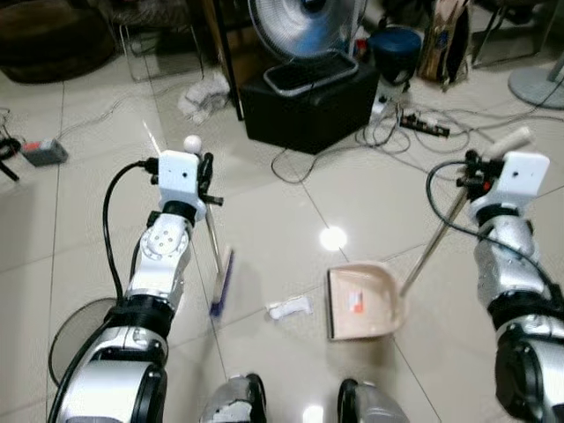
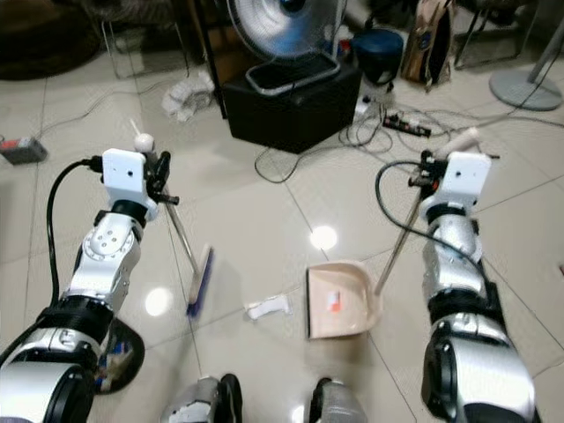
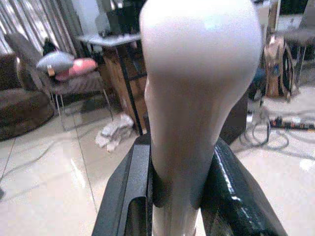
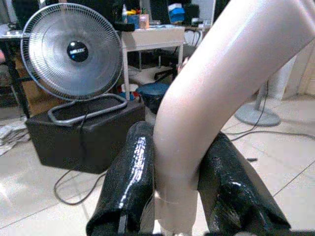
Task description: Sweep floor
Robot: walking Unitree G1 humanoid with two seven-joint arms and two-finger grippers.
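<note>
The left hand (image 3: pixel 174 196) is clamped on the pale handle of a broom (image 1: pixel 220 280), both black fingers (image 3: pixel 125 191) pressed against the grip; the shaft slants down and away from that hand to the purple-edged brush head resting on the tiled floor (image 1: pixel 282 220). The right hand (image 4: pixel 179 196) is clamped on the pale handle of a dustpan (image 1: pixel 363 302), whose metal shaft runs down from the hand to the beige pan lying on the floor between the two hands. A small orange label on the pan is too small to read. A white scrap (image 1: pixel 290 308) lies on the tiles between brush head and pan, just beside the pan. Beyond both hands, a fan (image 4: pixel 72 51) stands on a black box (image 1: pixel 308 106); the fan's hub badge is unreadable.
</note>
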